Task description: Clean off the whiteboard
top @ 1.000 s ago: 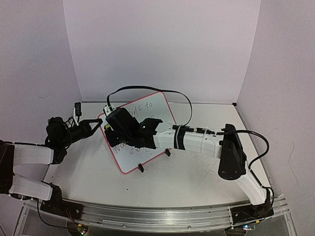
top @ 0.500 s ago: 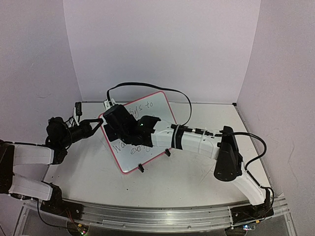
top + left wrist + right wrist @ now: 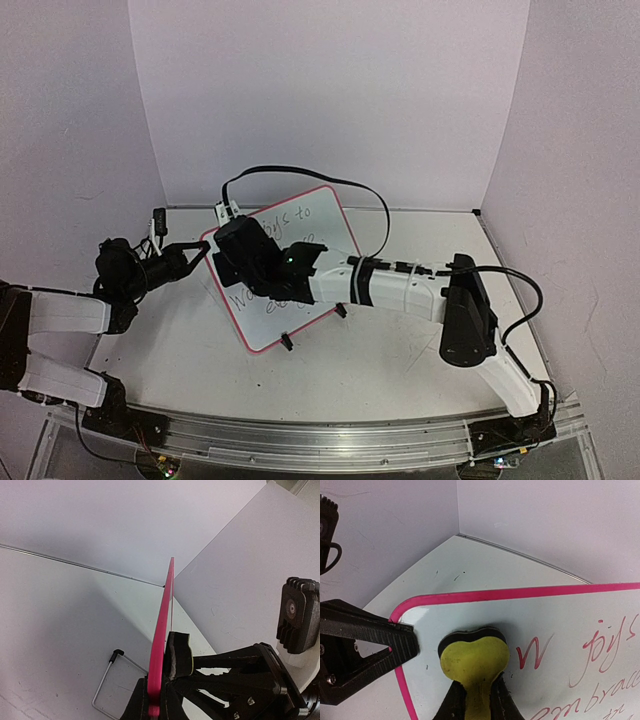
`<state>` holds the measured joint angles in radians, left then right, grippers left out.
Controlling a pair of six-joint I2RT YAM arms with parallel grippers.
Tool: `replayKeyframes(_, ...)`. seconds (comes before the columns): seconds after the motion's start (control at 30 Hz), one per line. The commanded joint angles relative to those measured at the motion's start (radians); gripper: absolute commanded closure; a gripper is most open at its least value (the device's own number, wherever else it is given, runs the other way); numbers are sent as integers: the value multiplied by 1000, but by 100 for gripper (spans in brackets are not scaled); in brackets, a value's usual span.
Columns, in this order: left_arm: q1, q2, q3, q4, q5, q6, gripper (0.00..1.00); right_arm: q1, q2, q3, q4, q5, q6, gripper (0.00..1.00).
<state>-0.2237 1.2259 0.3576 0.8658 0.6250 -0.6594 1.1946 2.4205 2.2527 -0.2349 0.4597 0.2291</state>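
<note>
The right arm [image 3: 395,285] is covering much of the whiteboard [image 3: 312,216]; its handwriting [image 3: 600,650] is running off the right wrist view.

2 white arms [image 3: 400,285], black joints [image 3: 465,320], cables [image 3: 300,176]

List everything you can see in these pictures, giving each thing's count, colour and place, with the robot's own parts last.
whiteboard: one, white with pink frame and handwriting, mid-table
feet: two, black, at the whiteboard's near edge
eraser: one, yellow on black backing, against the whiteboard near its corner
small object: one, black, table's far-right corner, too small to identify
table: one, white, under everything
walls: pale lilac, behind and at both sides
cable: one, black, arching above the right arm
left gripper: black, shut on the whiteboard's left edge
right gripper: black, shut on the eraser
</note>
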Motion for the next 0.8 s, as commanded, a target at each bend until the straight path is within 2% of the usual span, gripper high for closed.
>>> replayKeyframes(0.0, -48, 5, 3, 42, 116, 44, 100, -7, -6, -42, 11, -2, 16, 97)
replayKeyframes(0.77, -54, 8, 8, 47, 135, 54, 100, -251, -85, -139, -67, 39, -36, 97)
